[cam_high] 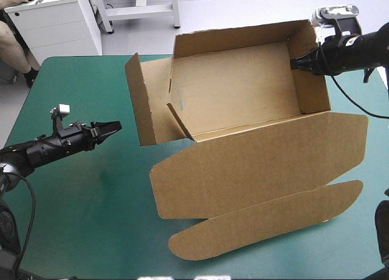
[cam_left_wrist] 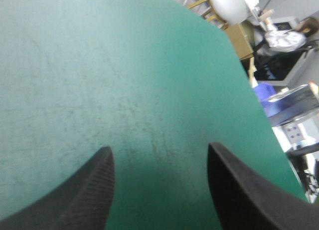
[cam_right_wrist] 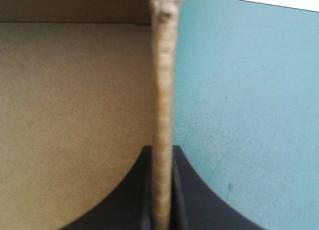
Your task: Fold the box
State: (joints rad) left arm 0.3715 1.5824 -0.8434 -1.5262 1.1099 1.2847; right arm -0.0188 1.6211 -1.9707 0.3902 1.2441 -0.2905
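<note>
One box [cam_high: 243, 98] wall clamped in R claw [cam_high: 296, 64], L claw [cam_high: 115, 127] apart, well left of box

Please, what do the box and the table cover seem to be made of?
The box: brown board, probably corrugated cardboard, matt; the cut edge held in the right gripper looks thick, rough and fibrous. The teal-green cover: a smooth mat, perhaps rubber or vinyl; faint scuffs and a slight sheen show, but the material is uncertain.
</note>
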